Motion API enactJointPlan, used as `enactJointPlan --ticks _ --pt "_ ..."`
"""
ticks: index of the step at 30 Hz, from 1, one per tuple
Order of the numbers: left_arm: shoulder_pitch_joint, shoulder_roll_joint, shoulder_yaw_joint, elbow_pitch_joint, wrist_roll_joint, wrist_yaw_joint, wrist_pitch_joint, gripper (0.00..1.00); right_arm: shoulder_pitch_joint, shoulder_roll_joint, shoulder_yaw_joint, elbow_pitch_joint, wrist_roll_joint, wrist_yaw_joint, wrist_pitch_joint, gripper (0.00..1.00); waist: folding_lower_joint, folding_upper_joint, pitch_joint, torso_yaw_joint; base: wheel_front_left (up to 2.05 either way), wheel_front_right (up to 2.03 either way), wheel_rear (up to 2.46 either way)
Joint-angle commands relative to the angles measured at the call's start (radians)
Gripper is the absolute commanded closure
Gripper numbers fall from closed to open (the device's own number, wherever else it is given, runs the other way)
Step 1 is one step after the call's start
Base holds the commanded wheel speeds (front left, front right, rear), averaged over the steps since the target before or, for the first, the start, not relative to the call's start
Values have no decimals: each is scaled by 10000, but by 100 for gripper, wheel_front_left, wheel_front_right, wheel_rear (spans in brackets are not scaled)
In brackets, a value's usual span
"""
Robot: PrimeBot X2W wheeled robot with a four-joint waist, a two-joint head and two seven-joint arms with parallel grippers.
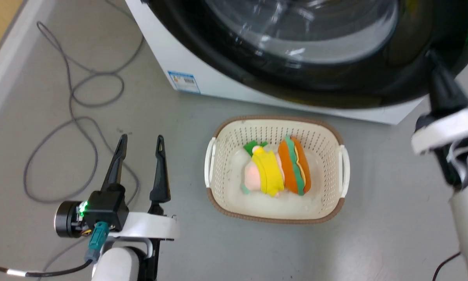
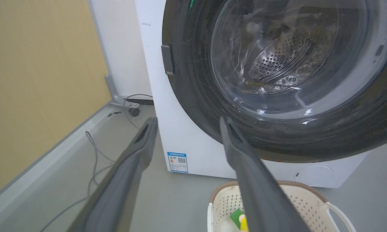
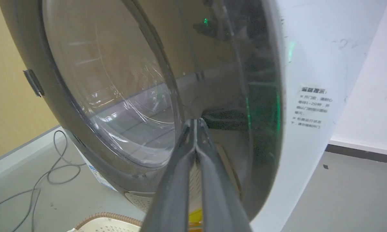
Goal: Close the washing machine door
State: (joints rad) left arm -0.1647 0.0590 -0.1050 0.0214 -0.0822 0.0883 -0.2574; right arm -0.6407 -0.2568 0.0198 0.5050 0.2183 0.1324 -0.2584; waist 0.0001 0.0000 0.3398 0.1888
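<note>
The right gripper [image 3: 196, 122], clenched empty, has its tip at the washing machine door [image 3: 116, 80] directly ahead; closing looks nearly done, needing a firm forward push to latch.

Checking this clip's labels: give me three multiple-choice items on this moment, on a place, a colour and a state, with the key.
1. Where does the laundry basket stand? A. on the floor before the washing machine B. on top of the machine C. inside the machine
2. What colour is the basket's rim? A. blue B. brown C. red
3. How is the left gripper? A. shut B. open C. clamped on the basket
Key: 1 A, grey floor lies under it, below the white front; 2 B, a brown band edges the cream wall; 3 B, a wide gap parts its fingers.
</note>
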Motion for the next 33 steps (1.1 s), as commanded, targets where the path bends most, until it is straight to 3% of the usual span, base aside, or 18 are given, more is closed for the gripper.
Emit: enactJointPlan --ticks 1,15,21,25,26,27,28,33 --pt "-232 -31 -30 -41 4 -13 -43 0 -495 -99 -138 246 -91 -17 -34 100 -1 0 333 83 0 0 0" --pt "-598 -84 -157 -15 -169 85 -43 0 -2363 -391 -946 1783 -955 -17 -34 100 -1 0 803 241 0 0 0" --pt "-499 -85 -70 5 -193 189 -43 0 -2213 -266 -1040 1787 -1127 -17 -34 100 -1 0 578 68 0 0 0" --pt "-378 -86 79 89 -156 248 -43 0 -1723 -140 -1184 1160 -1266 -17 -34 100 -1 0 186 -127 0 0 0" --pt "-336 -86 125 119 -133 242 -43 0 -1548 -84 -1257 899 -1278 -17 -34 95 -1 0 59 -187 0 0 0" --pt "-286 -86 175 139 -105 236 -43 0 -1363 0 -1307 630 -1251 -17 -34 62 -1 0 -69 -259 0 0 0" --pt "-229 -86 229 159 -78 232 -43 0 -1158 82 -1355 354 -1220 -17 -34 0 -1 0 -210 -340 0 0 0" --pt "131 -86 469 264 37 143 -43 0 65 522 -1759 -1316 -1488 -17 -34 0 -1 0 -963 -795 0 0 0"
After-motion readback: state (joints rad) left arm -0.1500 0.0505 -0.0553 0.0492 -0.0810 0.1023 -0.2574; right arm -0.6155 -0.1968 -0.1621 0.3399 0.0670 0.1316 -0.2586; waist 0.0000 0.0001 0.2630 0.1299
